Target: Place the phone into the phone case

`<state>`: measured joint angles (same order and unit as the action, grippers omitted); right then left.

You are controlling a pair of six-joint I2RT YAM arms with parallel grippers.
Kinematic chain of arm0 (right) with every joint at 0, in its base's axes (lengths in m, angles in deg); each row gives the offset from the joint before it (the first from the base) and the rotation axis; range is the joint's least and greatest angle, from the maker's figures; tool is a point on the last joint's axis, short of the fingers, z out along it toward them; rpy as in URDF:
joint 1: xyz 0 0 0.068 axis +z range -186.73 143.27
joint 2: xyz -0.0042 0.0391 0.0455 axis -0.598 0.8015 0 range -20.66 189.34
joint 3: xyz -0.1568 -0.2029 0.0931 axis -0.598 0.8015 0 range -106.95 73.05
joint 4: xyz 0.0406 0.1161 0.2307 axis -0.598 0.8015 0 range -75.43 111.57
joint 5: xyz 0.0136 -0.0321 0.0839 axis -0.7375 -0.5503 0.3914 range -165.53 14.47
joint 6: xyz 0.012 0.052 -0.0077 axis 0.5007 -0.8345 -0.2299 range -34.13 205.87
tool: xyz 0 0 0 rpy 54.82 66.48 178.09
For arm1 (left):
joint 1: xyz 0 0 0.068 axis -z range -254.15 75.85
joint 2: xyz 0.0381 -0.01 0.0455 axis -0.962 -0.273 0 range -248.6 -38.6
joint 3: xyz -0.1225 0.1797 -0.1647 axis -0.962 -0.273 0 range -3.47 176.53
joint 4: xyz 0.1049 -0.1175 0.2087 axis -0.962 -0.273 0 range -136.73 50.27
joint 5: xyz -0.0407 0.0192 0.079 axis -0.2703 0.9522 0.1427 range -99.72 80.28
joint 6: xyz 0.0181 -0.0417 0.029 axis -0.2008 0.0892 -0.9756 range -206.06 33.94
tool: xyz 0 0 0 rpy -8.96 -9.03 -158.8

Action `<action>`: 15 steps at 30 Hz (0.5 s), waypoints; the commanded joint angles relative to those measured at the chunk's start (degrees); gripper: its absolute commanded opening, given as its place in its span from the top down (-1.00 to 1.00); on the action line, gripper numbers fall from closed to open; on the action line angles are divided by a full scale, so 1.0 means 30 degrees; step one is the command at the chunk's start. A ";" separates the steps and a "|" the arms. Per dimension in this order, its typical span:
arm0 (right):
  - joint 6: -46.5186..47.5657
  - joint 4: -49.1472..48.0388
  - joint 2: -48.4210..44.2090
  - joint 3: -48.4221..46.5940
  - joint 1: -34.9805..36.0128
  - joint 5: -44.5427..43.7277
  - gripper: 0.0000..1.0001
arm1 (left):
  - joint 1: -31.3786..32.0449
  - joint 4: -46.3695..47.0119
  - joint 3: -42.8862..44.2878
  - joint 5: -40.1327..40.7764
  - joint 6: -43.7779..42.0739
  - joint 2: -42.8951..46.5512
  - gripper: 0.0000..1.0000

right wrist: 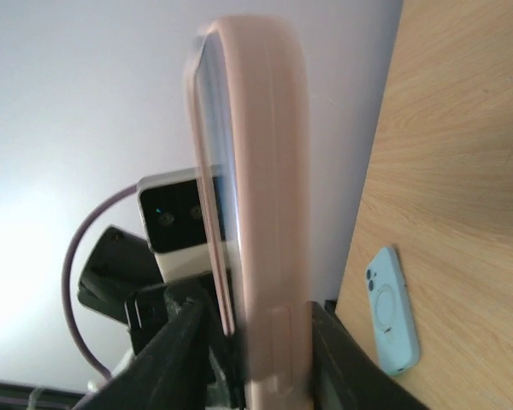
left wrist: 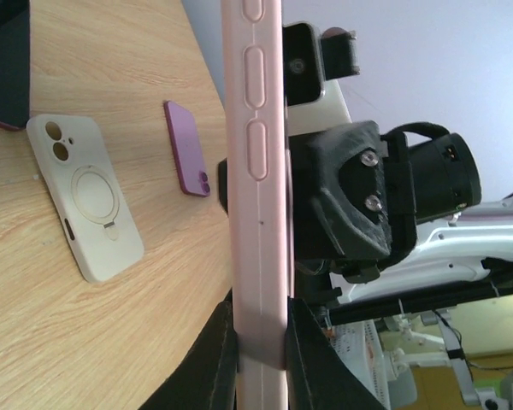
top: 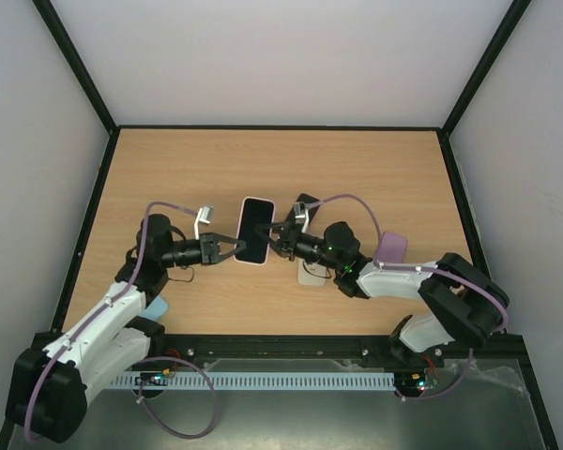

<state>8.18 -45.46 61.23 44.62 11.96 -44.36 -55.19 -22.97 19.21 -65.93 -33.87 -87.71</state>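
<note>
1. The left gripper (left wrist: 261,342) is pinched narrow on one long edge of the pink phone case (left wrist: 256,213), at the bottom middle of its wrist view, with a finger on each face.
2. The right gripper (right wrist: 261,346) straddles the opposite edge, its fingers around the same case. Whether it squeezes, or how hard, I cannot tell.
3. The phone (top: 254,230) sits inside that case, dark screen toward the top camera, held off the table (top: 375,178) at the centre of that view.
4. To my eye the step is seating the phone. One arm should steady the case while the other pinches lip and glass together near each corner in turn. Whether every corner is home is hidden.
5. Grip clear of the side buttons (left wrist: 253,64) and squeeze gently, or the soft lip may peel back.
6. The beige case (left wrist: 85,201) and purple case (left wrist: 186,147) lie on the table at the upper left of the left wrist view. The blue case (right wrist: 392,312) lies lower right of the right wrist view. All are well apart from the work.
</note>
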 commanded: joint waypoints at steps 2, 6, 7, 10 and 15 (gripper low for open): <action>-0.0662 -0.3419 -0.0148 0.0381 0.0002 0.0717 0.32 | 0.0115 0.0283 0.0111 0.1542 -0.0027 -0.0468 0.95; 0.1205 -0.0150 -0.0549 0.0630 -0.0085 -0.0113 0.35 | -0.0200 0.0193 0.0337 0.2391 -0.0137 -0.1479 0.95; 0.2097 0.1791 -0.0870 0.0507 -0.0086 -0.0747 0.28 | -0.0403 0.0147 0.0375 0.2651 -0.0234 -0.1838 0.95; 0.4494 0.7034 -0.1942 -0.0073 -0.0086 -0.2647 -0.08 | -0.1319 -0.0905 0.0926 0.3173 -0.0962 -0.3371 0.95; 0.7260 1.4103 -0.2956 -0.1319 -0.0088 -0.6337 -0.45 | -0.2491 -0.0953 0.1459 0.3741 -0.1776 -0.5723 0.95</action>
<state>20.46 -22.49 55.46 44.36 11.63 -52.90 -60.59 -25.68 20.39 -57.97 -35.73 -101.45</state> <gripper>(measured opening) 0.674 0.087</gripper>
